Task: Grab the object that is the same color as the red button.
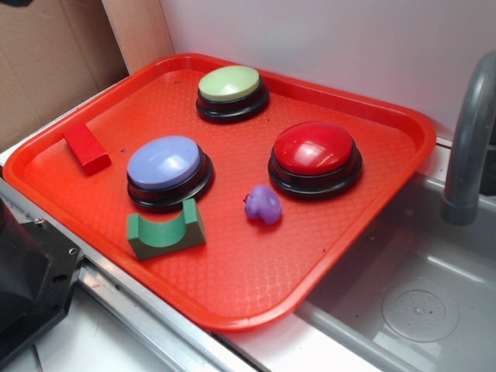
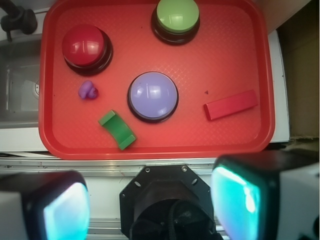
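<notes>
Wrist view: hand [image 2: 150,207] spread wide, empty; red block [image 2: 230,105] well ahead, right, on tray [image 2: 50,145].

Matte red block [image 1: 86,149] lying flat, glossy red button [image 1: 315,157] well apart

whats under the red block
The red block lies flat on the red tray, near its edge, apart from the lilac button. The tray surface right beneath it is covered, so nothing else can be seen there.

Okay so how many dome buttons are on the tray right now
3: the pale green button at the tray's back, the red button on the sink side, the lilac-blue button beside the green arch block. None appear hidden.
</notes>
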### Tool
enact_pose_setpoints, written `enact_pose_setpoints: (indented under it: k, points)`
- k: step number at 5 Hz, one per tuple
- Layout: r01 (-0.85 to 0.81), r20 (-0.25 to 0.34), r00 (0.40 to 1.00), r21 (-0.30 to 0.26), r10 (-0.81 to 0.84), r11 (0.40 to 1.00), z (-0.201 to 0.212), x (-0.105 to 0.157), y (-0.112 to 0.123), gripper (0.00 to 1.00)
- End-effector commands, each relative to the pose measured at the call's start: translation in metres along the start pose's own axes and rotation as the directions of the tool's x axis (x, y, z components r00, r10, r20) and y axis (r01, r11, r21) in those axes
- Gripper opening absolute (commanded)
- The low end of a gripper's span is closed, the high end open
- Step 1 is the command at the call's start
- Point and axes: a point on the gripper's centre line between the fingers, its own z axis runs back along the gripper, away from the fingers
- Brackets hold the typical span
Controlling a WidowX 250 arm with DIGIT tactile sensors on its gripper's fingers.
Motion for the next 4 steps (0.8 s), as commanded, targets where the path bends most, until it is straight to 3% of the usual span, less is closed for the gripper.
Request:
enact_pose_setpoints:
  k: [1, 3, 4]
  points:
    - [0.000, 0.000, 1.000, 0.000, 0.000, 1.000, 0.000, 0.000, 0.000, 1.00]
    - [-0.297, 0.000, 0.955, -0.039, 0.297, 0.954, -0.025, 0.021, 0.043, 1.00]
    - [-0.481, 0.038, 0.875, -0.043, 0.483, 0.875, -0.044, 0.027, 0.070, 1.00]
